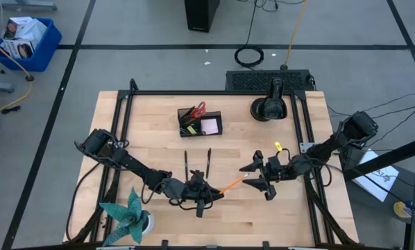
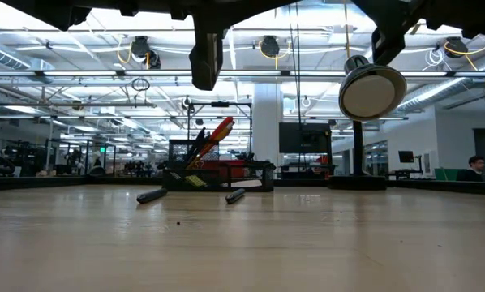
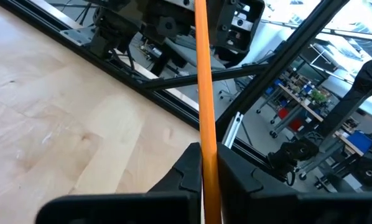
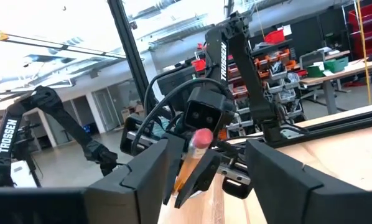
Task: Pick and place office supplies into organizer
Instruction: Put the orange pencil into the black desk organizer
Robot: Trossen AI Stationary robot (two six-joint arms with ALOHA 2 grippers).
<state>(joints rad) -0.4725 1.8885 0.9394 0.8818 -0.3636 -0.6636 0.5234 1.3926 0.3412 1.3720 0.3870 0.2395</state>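
- Pencil [image 1: 232, 185] is orange and it is held at one end between the fingers of the left gripper [image 1: 209, 194], which are closed tightly on it; in the left wrist view the shaft [image 3: 203, 93] runs straight out from between the two dark fingers [image 3: 186, 171].
- Its long axis points away from the left fingers toward the right gripper [image 1: 253, 176], so the free end with the pink eraser [image 4: 201, 137] is turned to the right arm.
- Right gripper has its fingers wide apart and holds nothing; the eraser end lies between the tips of its fingers [image 4: 150, 169], not touching them.
- This looks to me like a handover: the right fingers are the nearer ones to the free end, and they need to close on it before the left fingers let go.
- Organizer [image 1: 200, 123] stands well beyond both grippers, toward the far side of the table [image 1: 159, 146], and it already has red-handled scissors [image 1: 196, 110] in the tall part and a pink note pad [image 1: 209, 126] in the low part.
- Two black pens [image 1: 197, 164] lie on the wood between the left fingers and the organizer, side by side, with their long axes pointing toward it.
- One small yellow piece [image 1: 278, 146] is fixed on the right gripper; I cannot tell what it is from this far.
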